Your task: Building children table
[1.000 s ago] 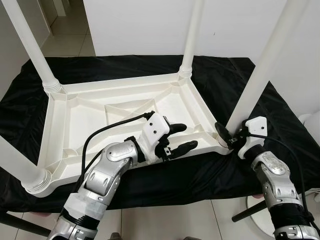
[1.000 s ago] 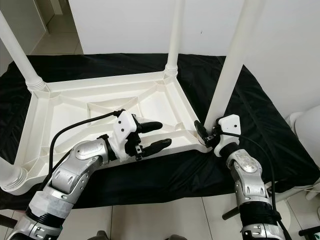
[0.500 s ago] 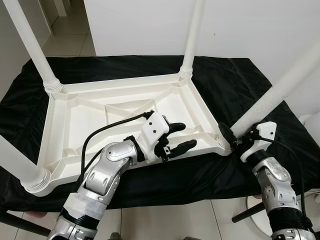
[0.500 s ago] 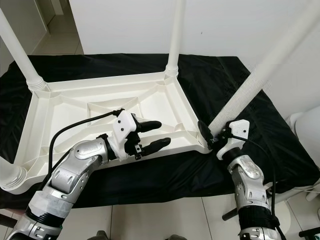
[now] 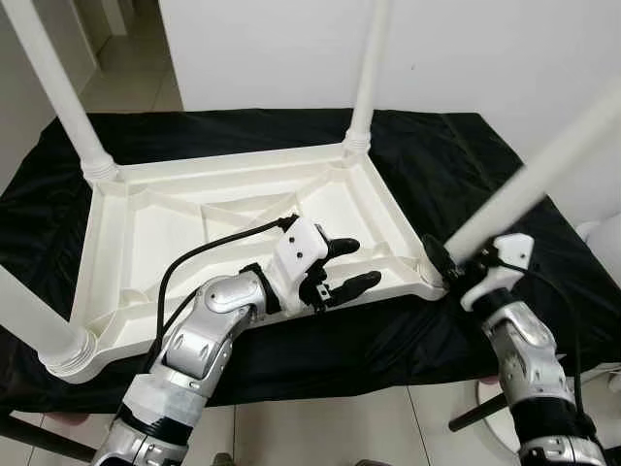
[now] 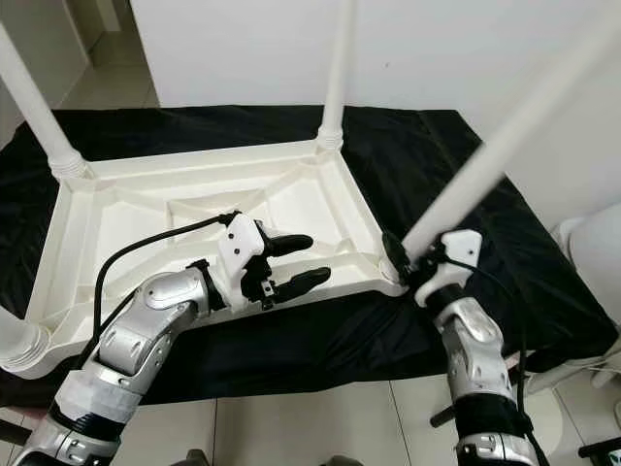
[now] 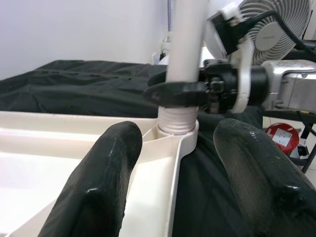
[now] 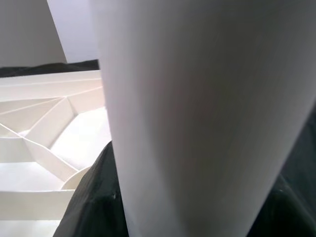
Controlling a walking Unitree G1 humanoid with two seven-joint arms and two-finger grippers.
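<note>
One leg (image 5: 529,173) (tilted) inside right pincer (image 5: 448,269).

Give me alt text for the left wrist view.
The right hand grips a white table leg just above its socket at the corner of the upturned white tabletop. The left hand's two open black fingers frame it, over black cloth.

A home interior: pale glossy floor tiles (image 5: 136,83), plain white walls (image 5: 272,49), a black-draped counter (image 5: 456,155) and a grey electric fan (image 7: 276,29).
</note>
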